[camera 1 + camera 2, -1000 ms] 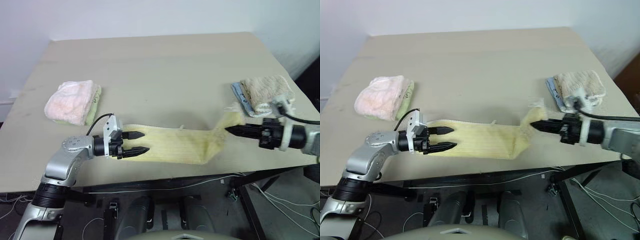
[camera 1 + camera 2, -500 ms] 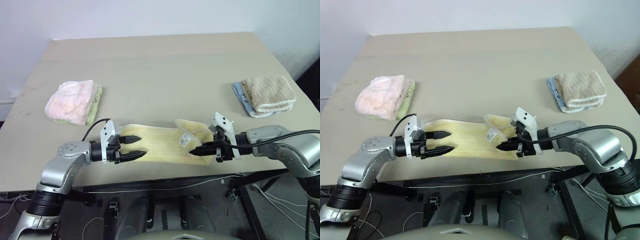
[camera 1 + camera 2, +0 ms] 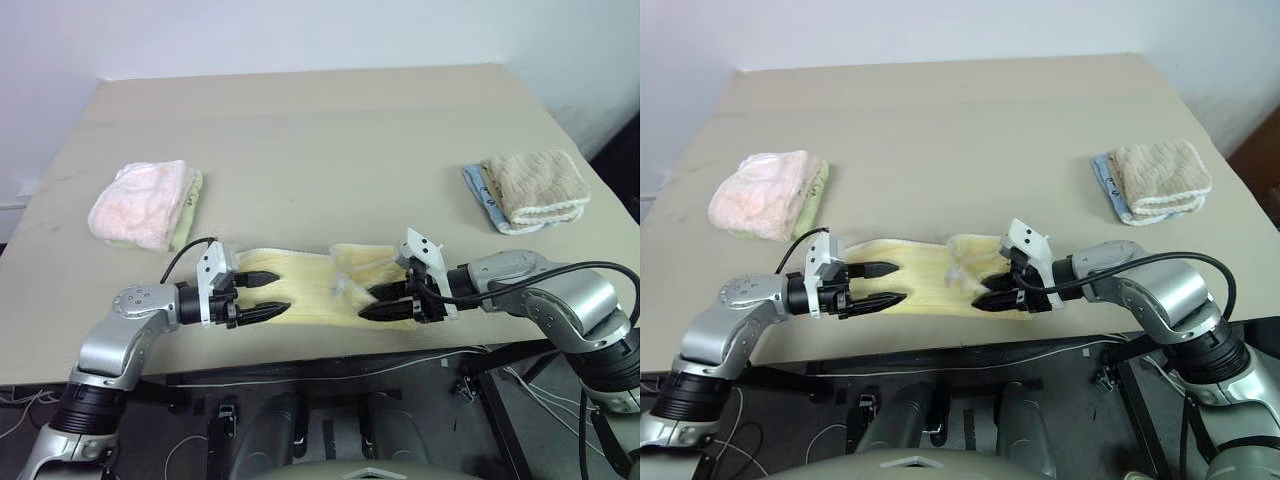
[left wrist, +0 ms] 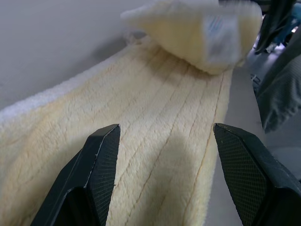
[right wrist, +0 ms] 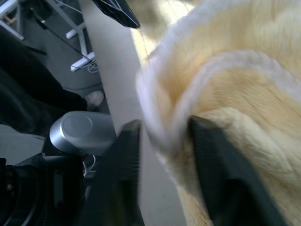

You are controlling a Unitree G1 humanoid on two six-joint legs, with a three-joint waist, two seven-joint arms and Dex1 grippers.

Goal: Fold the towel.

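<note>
Head views: one towel (image 3: 310,290) laid lengthwise at the near edge of one table (image 3: 330,140), its right end doubled over. Left gripper (image 3: 267,294) spread, empty, over the left end. Right gripper (image 3: 382,302) parted at the fold. Two stacks of other folded towels: pink on green, beige on blue.

Left wrist view: fingers (image 4: 96,179) spread over flat cloth.

Right wrist view: whether cloth is pinched cannot be told. Edges should be aligned before release.
</note>
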